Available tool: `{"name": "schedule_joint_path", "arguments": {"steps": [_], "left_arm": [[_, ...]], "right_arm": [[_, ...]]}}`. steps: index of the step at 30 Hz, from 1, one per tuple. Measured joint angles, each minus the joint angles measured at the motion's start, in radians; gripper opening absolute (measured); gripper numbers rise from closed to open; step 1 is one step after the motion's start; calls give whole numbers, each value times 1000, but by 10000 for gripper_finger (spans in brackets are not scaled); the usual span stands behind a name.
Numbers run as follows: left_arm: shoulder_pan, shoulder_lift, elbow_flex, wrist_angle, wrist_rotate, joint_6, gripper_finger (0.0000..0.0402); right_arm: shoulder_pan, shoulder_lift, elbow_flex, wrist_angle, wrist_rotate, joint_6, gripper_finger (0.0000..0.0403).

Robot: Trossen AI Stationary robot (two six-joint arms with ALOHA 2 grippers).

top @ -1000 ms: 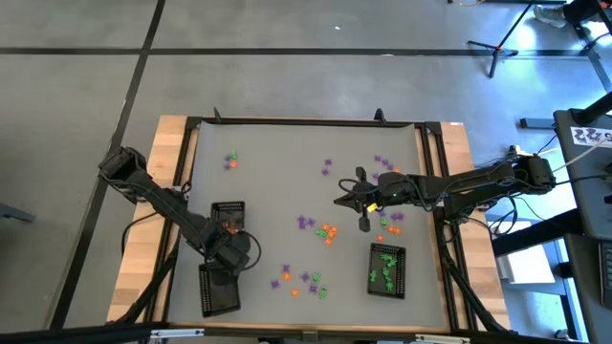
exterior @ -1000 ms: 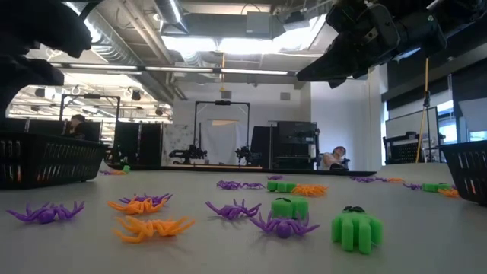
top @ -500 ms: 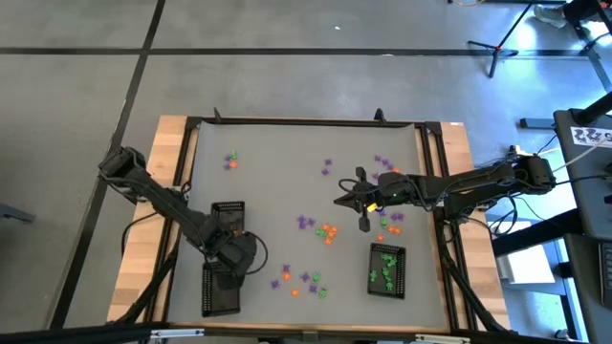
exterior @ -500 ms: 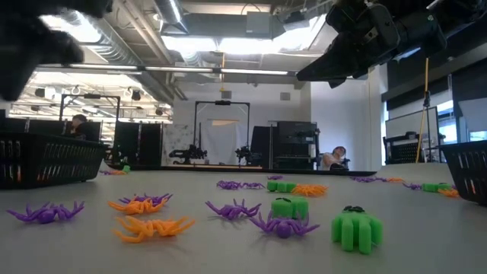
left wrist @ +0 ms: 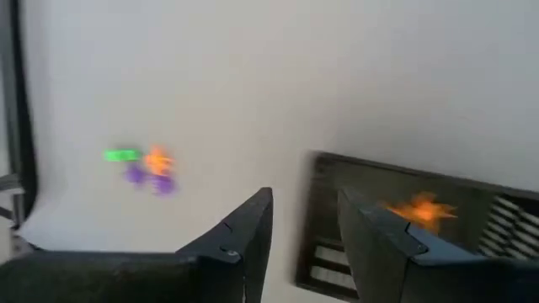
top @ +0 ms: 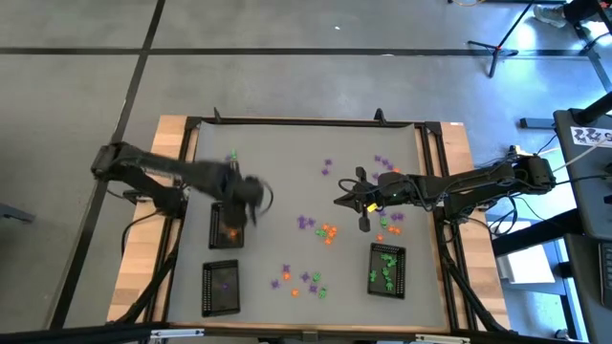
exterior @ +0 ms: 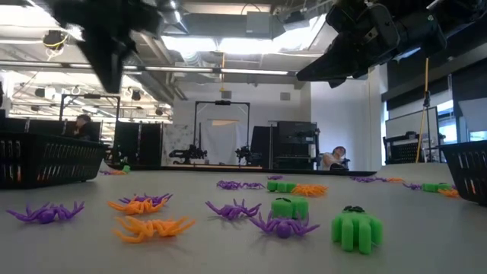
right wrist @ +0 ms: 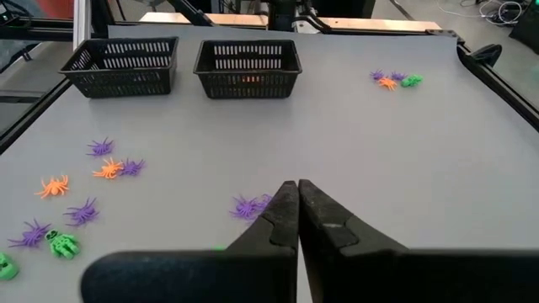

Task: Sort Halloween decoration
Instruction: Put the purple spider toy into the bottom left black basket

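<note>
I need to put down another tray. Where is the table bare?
Bare: the far strip of the table, and the middle between the orange-toy tray and the purple toys. Crowded: around the right gripper and the near-centre toy cluster.

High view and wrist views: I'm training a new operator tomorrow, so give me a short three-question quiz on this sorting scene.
1. True or false: the right pincer is shut with nothing in it.
2. Which colour of trinkets fills the tray near the right arm? A orange, B green, C purple.
3. Fill in: the open left pincer is beside a tray holding an ___ trinket.
Key: 1 true; 2 B; 3 orange.
</note>
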Motion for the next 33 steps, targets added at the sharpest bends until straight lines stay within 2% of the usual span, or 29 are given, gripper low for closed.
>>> {"name": "schedule_joint_path", "arguments": {"steps": [4, 8, 11, 15, 21, 29, 33], "left_arm": [[283, -50, -23, 60, 28, 194, 128], [541, -43, -45, 146, 108, 333, 128], [688, -14, -55, 177, 132, 390, 128], [830, 29, -55, 176, 133, 397, 128], [941, 114, -55, 177, 188, 406, 128], [970, 239, -55, 183, 195, 426, 128], [1009, 223, -101, 266, 305, 445, 128]], "right_arm": [[1, 0, 0, 0, 0, 0, 5], [0, 0, 0, -1, 0, 0, 5], [0, 0, 0, -1, 0, 0, 5], [0, 0, 0, -2, 0, 0, 5], [0, 0, 0, -2, 0, 0, 5], [0, 0, 0, -14, 0, 0, 5], [0, 0, 0, -49, 0, 6, 5]]}}
